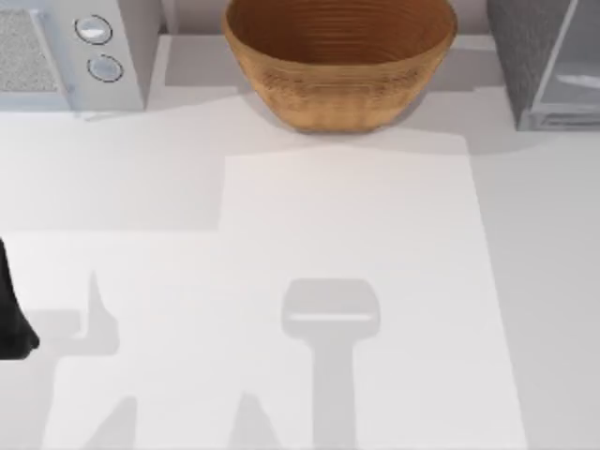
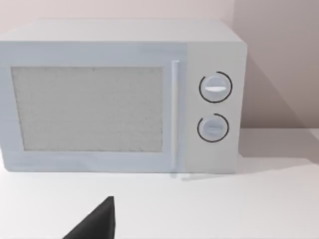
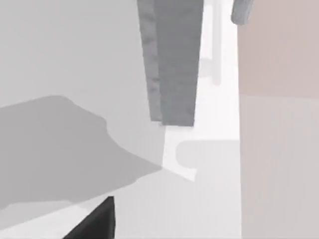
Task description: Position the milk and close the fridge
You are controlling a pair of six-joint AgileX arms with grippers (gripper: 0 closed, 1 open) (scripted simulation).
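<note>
Fridge, the big grey speckled box with the pale door panel [image 1: 548, 66], sits back-right, close to the right arm. Can't tell either jaws' state, no milk spotted. I'd push the door's outer edge squarely.

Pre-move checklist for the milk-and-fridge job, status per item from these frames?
1. Milk located: cannot tell; no carton is seen on the table or near the basket.
2. Fridge located: ok, at the table's far right corner in the top view.
3. Fridge door state: cannot tell; its pale panel reaches the frame edge.
4. Left arm position: ok, a dark part sits at the table's left edge, its wrist camera facing the microwave.
5. Left and right pincer fingers: cannot tell.
6. Path across the middle of the table toward the fridge: ok, nothing stands in it.
</note>
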